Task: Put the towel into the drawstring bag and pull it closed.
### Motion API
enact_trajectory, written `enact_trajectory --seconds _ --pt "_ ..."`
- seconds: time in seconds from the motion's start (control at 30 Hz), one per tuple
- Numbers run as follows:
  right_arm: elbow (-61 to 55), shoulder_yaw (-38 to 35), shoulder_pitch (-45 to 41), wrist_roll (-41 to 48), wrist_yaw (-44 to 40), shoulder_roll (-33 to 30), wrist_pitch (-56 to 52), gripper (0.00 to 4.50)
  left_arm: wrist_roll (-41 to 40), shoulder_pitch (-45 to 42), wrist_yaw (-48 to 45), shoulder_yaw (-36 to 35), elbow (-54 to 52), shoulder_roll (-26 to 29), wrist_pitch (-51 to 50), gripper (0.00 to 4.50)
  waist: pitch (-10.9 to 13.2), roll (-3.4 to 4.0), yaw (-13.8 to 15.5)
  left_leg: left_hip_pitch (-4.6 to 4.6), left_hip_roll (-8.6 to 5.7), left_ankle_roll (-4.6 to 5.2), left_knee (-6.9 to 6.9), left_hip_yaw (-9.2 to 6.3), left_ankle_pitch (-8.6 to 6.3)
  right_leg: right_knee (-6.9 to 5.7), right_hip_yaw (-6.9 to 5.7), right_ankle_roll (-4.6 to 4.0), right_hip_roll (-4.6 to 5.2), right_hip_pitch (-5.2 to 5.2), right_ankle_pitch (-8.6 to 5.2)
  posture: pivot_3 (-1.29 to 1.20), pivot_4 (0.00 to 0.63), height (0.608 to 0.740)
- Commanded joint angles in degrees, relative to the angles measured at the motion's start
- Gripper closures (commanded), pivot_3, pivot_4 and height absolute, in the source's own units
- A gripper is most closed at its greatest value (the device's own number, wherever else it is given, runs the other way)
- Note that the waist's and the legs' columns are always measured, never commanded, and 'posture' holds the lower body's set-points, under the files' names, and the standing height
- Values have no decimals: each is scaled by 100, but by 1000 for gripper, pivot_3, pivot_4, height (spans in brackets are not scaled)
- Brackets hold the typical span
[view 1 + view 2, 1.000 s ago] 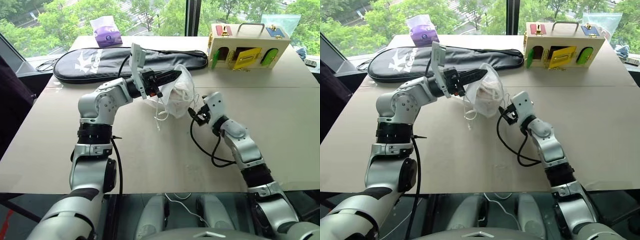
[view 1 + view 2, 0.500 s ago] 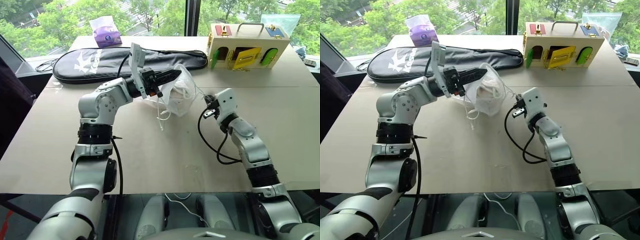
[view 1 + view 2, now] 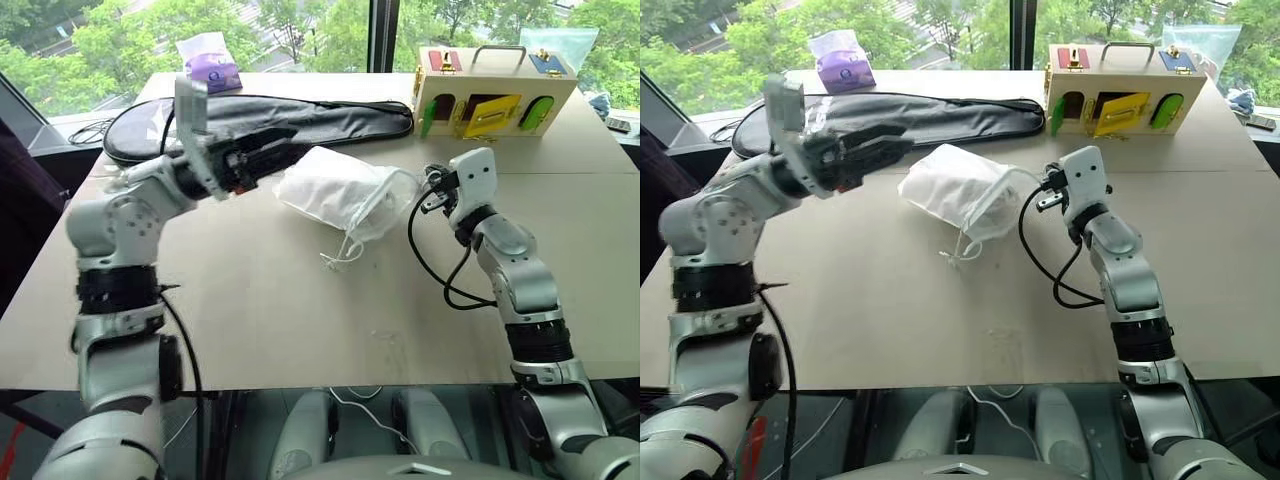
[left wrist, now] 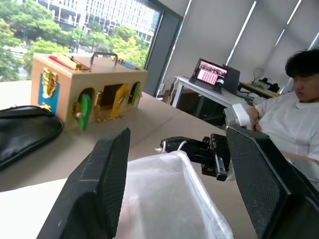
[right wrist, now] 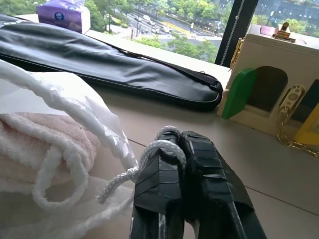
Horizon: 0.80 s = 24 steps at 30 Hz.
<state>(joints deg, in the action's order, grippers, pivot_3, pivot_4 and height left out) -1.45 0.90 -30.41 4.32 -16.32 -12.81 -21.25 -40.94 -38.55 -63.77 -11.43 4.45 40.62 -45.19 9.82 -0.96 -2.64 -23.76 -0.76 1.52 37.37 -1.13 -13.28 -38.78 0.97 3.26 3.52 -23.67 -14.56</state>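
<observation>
The white drawstring bag (image 3: 335, 188) lies on the table between my two arms, its mouth turned toward my right arm. Through the thin fabric and the mouth, the off-white ribbed towel (image 5: 30, 142) shows inside it. My right gripper (image 5: 179, 142) is shut on the bag's white cord (image 5: 157, 152), which runs from the wide-open mouth to the fingers. In the eye views this gripper (image 3: 432, 190) hovers just right of the bag. My left gripper (image 3: 262, 152) stands open a little left of the bag, touching nothing. Loose cord ends (image 3: 338, 255) trail onto the table in front of the bag.
A long black racket cover (image 3: 310, 115) lies behind the bag, with a purple tissue packet (image 3: 210, 62) beyond it. At the back right stands a wooden latch box (image 3: 495, 100). A seated person (image 4: 294, 119) and a laptop (image 4: 212, 74) are off to the right of the table.
My left gripper opened, let go of the bag and drew away to the left. The bag dropped flat onto the table. My right gripper moved right and upward, then shut on the cord.
</observation>
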Motion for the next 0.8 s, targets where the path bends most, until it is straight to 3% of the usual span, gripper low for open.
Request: enact_trajectory --seconds 0.03,0.17,0.37,0.8 --pt "-193 -42 -114 59 -19 5 7 4500 430 851 -593 586 -639 508 270 1383 1 1 16 0 0 0 -2 0 0 -1 -1 0 1 0 0 0 150 740" --pt "-140 4 -167 88 -67 33 -7 4500 1164 1464 -645 1268 -866 682 965 1383 6 -2 89 -9 2 15 1 -17 -9 1 -16 -3 3 -1 0 0 150 740" --pt "-137 9 -209 85 -87 24 -8 4500 1776 1353 109 1435 -257 -93 1788 1383 7 -3 171 -6 -1 15 8 -15 -8 -4 -18 -4 4 3 1 0 150 740" --pt "-214 -4 -164 90 -81 -25 -57 4500 2498 1081 174 1965 418 -952 2935 1383 7 -4 168 -8 -2 17 7 -13 -8 -4 -19 -3 3 2 1 0 150 740"
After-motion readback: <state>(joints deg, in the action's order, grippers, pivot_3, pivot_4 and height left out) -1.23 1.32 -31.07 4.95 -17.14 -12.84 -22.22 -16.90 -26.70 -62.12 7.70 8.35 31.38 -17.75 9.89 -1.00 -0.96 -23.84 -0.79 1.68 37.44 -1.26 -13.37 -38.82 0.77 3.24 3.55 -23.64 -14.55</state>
